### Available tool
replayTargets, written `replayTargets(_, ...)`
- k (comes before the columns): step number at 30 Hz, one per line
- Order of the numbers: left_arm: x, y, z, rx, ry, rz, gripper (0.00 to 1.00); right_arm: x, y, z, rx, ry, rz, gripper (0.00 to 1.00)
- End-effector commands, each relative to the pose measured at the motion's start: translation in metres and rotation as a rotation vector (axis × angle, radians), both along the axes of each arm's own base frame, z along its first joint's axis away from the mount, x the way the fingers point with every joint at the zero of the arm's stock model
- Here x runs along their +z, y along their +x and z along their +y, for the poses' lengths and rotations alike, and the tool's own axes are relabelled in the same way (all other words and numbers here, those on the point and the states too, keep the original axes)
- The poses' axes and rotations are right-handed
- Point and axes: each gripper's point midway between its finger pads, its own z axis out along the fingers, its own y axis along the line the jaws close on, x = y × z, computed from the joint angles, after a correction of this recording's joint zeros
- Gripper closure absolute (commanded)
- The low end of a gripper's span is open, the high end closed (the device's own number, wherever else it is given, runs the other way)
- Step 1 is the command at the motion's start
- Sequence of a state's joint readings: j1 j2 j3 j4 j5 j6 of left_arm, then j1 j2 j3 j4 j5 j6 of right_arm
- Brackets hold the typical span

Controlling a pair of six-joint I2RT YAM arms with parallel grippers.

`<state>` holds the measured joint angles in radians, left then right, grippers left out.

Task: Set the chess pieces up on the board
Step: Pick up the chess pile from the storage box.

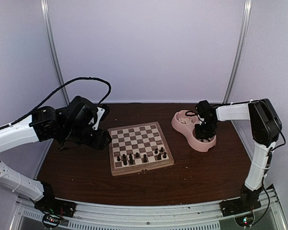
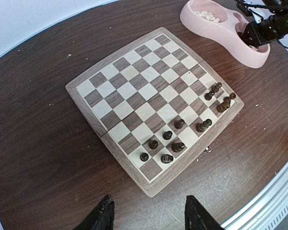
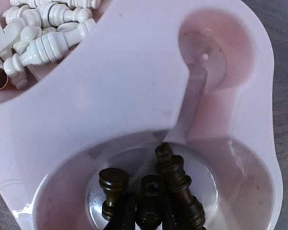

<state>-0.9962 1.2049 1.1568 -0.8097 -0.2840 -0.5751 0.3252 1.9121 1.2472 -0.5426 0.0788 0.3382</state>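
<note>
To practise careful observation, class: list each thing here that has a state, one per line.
board: open flat, partly set.
dark pieces on board: upright along the near edge.
pink bowl: white pieces heaped in one half, dark ones in the other.
left hand: open, empty.
right hand: in bowl, around a dark piece; grip unclear.

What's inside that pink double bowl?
The pink double bowl holds cream-white chess pieces in one compartment and a few dark chess pieces in the other. Whatever lies beneath them is hidden.
</note>
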Motion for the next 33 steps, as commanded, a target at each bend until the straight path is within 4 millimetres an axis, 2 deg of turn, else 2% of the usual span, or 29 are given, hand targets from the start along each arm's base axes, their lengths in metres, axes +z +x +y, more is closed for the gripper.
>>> replayTargets(1, 0.007, 0.008, -0.006, 0.019, -0.039, -0.023, 0.5, -0.002, 0.006, -0.005, -0.001, -0.007, -0.008, 0.84)
replayTargets(8, 0.01, 0.012, -0.013, 0.009, -0.035, -0.023, 0.5, 0.05, 0.004, -0.002, 0.082, 0.021, -0.147, 0.86)
replayTargets(15, 0.013, 0.013, -0.025, -0.014, -0.058, -0.013, 0.49, 0.104, -0.008, 0.005, 0.164, 0.099, -0.377, 0.87)
replayTargets(20, 0.017, 0.011, -0.037, -0.046, -0.108, -0.001, 0.5, 0.138, -0.02, 0.033, 0.297, 0.258, -0.526, 0.87)
replayTargets(25, 0.032, 0.005, -0.064, -0.114, -0.237, 0.032, 0.49, 0.173, -0.043, 0.063, 0.448, 0.394, -0.654, 0.86)
replayTargets(33, 0.064, -0.005, -0.116, -0.245, -0.473, 0.112, 0.47, 0.219, -0.108, 0.125, 0.717, 0.558, -0.775, 0.89)
